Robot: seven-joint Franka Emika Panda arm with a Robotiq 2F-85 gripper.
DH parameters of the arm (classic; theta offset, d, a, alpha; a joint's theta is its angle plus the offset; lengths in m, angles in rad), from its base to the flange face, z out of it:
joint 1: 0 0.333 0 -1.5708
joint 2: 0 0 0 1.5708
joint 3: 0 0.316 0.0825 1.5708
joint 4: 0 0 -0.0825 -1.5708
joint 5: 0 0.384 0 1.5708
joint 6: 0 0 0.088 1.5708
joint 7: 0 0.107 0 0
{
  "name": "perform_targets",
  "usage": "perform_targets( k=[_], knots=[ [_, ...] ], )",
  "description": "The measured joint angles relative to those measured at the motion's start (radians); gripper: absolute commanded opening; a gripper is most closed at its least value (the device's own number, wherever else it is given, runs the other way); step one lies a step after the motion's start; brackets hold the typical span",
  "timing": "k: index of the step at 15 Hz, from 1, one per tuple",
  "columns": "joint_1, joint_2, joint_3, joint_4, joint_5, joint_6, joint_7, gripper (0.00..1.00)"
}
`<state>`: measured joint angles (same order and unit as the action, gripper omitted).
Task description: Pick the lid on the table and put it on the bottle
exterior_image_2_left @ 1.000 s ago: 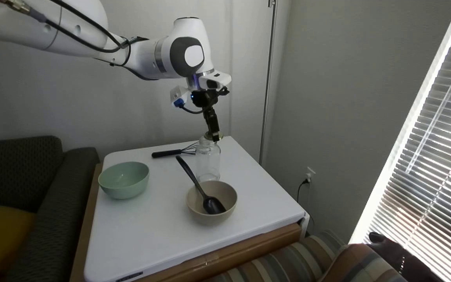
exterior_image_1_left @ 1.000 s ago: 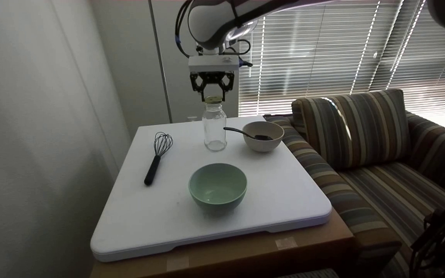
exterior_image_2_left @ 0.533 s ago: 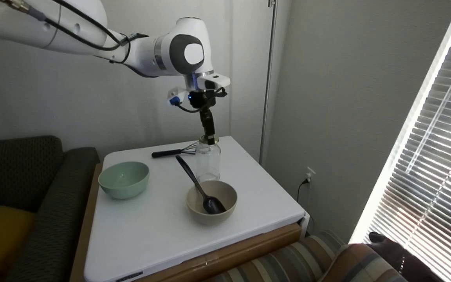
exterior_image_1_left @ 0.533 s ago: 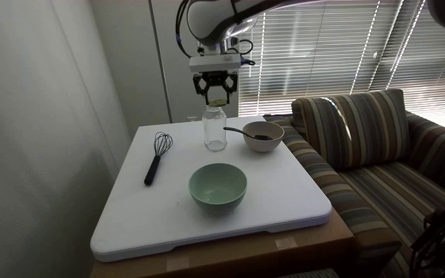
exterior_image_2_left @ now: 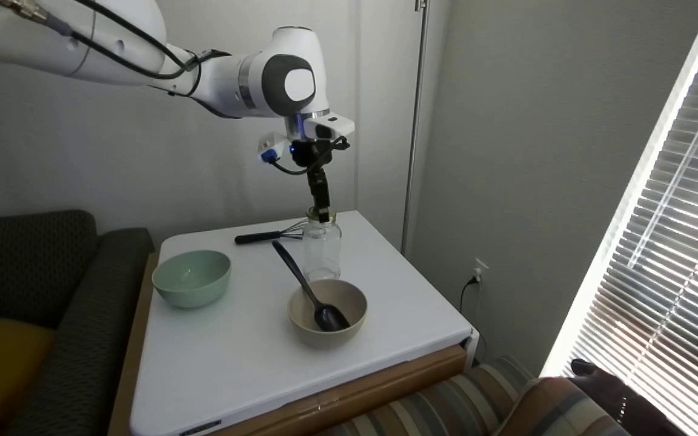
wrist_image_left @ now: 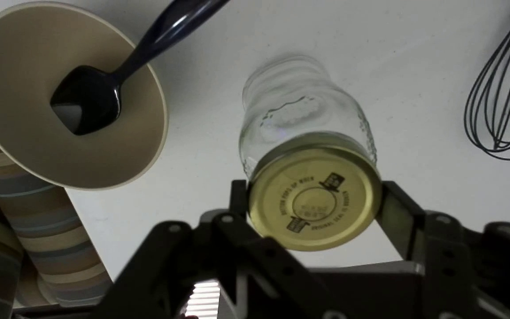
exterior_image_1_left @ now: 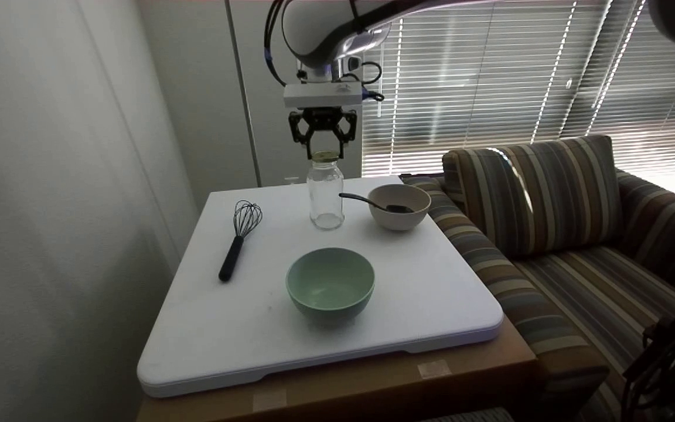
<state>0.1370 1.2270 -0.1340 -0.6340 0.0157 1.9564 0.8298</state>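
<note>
The lid (exterior_image_1_left: 325,156) is a flat round gold-yellow cap, held between the two fingers of my gripper (wrist_image_left: 313,195). In the wrist view the lid (wrist_image_left: 314,199) shows its printed top, with a fingertip pressed on each side. The bottle (exterior_image_1_left: 326,196) is a clear glass jar standing upright on the white-topped table (exterior_image_1_left: 226,328). The lid is right at the bottle's mouth in both exterior views, and the bottle (exterior_image_2_left: 322,251) is below my fingers. The lid hides the mouth in the wrist view; I cannot tell whether it sits flat on the rim.
A beige bowl (exterior_image_1_left: 399,214) with a black spoon (exterior_image_2_left: 329,316) stands close beside the bottle. A black whisk (exterior_image_1_left: 233,258) lies on the bottle's other side. A pale green bowl (exterior_image_1_left: 330,287) stands farther along the table. A striped sofa (exterior_image_1_left: 537,205) adjoins the table.
My gripper has shifted slightly sideways with the lid, on or just over the bottle's mouth. The bottle, bowls and whisk have not moved.
</note>
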Motion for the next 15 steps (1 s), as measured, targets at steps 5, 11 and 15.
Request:
perform_targets(
  k=[5, 11, 15],
  knots=[
    [0.0, 0.009, 0.0, 0.011, 0.0, 0.002, 0.0, 0.48],
    [0.0, 0.012, 0.0, 0.017, 0.0, 0.002, 0.0, 0.48],
    [-0.007, 0.013, 0.0, 0.022, 0.002, -0.02, 0.0, 0.48]
  ],
)
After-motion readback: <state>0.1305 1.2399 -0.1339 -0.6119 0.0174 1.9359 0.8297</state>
